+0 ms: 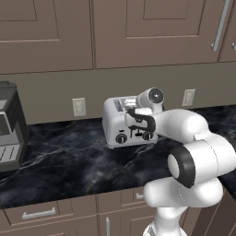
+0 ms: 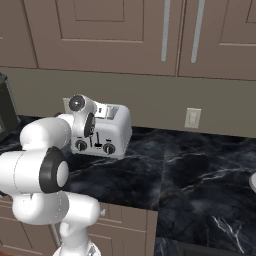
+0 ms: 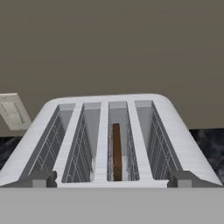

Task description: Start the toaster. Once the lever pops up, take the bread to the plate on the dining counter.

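The silver-grey toaster [image 1: 115, 120] [image 2: 116, 131] stands on the black marble worktop against the wall. From above, the hand view shows the toaster [image 3: 183, 144] with its slots open. The bread [image 3: 116, 151], a thin dark brown slice, stands on edge deep in the third slot from the left. My gripper [image 1: 138, 129] [image 2: 89, 129] [image 3: 112, 179] hovers at the toaster's front top edge. It is open, its fingertips [image 3: 42, 178] wide apart and nothing between them. The plate and the dining counter are out of view.
A dark grey boxy appliance [image 1: 9, 124] [image 2: 4, 107] stands at the left on the worktop [image 1: 69, 156] [image 2: 190, 165]. Wall outlets [image 1: 79, 107] [image 2: 192, 118] flank the toaster, and cabinets hang above. A pale object's edge [image 2: 253, 182] shows at the right border.
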